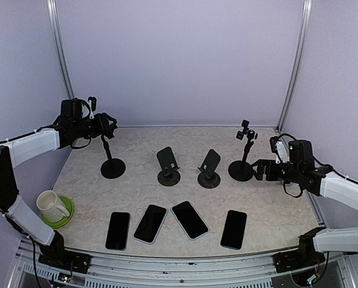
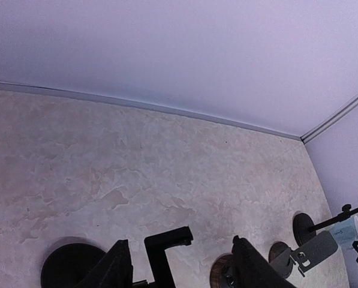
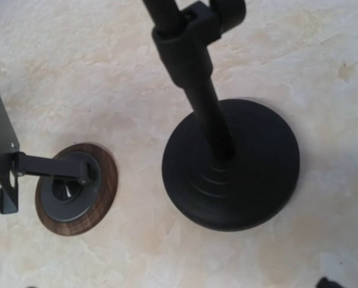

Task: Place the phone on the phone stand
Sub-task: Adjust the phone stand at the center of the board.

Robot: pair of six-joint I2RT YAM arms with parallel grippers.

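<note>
Several dark phones lie flat along the front edge; the leftmost phone and the rightmost phone bracket the row. Two plate phone stands stand mid-table, between a left pole stand and a right pole stand. My left gripper hovers at the left pole's top. In the left wrist view its jaws stand open around the pole's black bracket, not touching it. My right gripper sits low beside the right pole's base, holding nothing, its fingers out of the right wrist view.
A cream mug on a green saucer stands at the front left. Purple walls and metal frame posts close in the back and both sides. The wood-ringed base of a plate stand lies left of the right pole's base.
</note>
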